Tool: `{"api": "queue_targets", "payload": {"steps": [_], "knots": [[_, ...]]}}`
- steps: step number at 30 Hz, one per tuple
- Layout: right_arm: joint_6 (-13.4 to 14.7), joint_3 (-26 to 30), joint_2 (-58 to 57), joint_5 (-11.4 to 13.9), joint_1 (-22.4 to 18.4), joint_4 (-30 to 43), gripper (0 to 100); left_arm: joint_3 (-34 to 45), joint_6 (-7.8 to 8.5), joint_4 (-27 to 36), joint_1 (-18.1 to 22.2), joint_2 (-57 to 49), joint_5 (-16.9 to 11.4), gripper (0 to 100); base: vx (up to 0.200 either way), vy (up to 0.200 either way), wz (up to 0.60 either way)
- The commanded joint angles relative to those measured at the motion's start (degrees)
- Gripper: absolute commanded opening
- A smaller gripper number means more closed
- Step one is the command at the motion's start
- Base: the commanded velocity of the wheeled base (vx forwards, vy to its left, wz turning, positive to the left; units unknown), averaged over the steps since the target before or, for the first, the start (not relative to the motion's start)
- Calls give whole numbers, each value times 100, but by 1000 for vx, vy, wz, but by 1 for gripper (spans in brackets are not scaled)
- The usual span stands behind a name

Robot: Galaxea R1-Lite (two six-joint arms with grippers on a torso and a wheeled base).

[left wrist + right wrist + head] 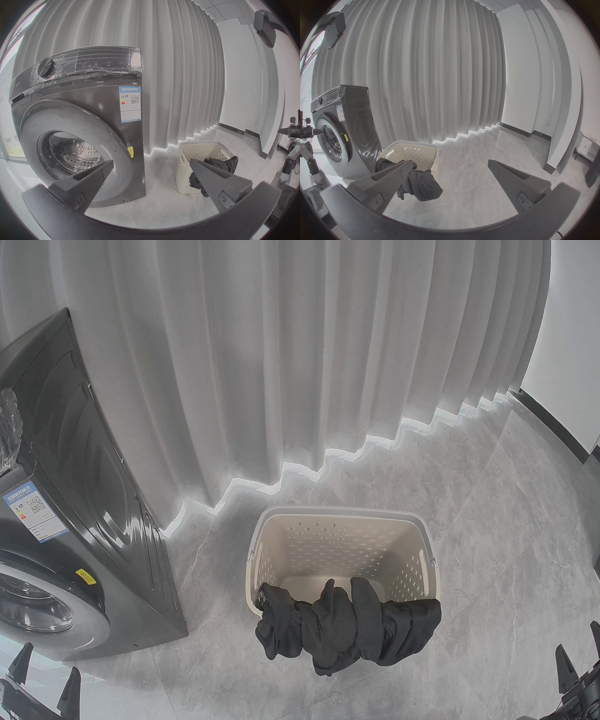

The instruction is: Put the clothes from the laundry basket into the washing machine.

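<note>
Looking down from the head view, we see the cream laundry basket [340,515] standing on the grey floor [500,521] in front of the white curtain [281,352]. The dark clothes [347,624] hang bunched over the basket's near rim, partly inside and partly outside. The washing machine [69,521] stands to the left of the basket, apart from it. Our left hand [49,659] sits low in front of the machine and our right hand [575,635] is low on the right, well away from the basket.

From the left wrist view, the left hand [150,162] is spread wide with nothing between its fingers. Beyond it are the washing machine [78,109], its round front port facing us, and the laundry basket [203,150] with the clothes [222,164] on its rim.

From the right wrist view, the right hand [450,162] is likewise wide apart and holds nothing. The clothes [422,184] drape over the basket [409,150], and the washing machine [353,125] is beside it.
</note>
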Motion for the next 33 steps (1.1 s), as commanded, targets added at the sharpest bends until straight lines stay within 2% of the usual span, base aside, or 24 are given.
{"api": "queue_targets", "payload": {"steps": [1, 17, 20, 33], "knots": [[-2, 101, -46, 4, 2, -3, 100, 101, -4, -4, 2, -84, 1, 100, 200, 0, 0], [-2, 101, -55, 4, 2, -3, 100, 101, 5, -4, 2, -84, 1, 100, 13, 0, 0], [-2, 101, -55, 4, 2, -3, 100, 101, 5, -4, 11, -84, 1, 100, 0, -200, 0], [-2, 101, -46, 4, 2, -3, 100, 101, 5, -4, 2, -84, 1, 100, 0, 0, 0]]}}
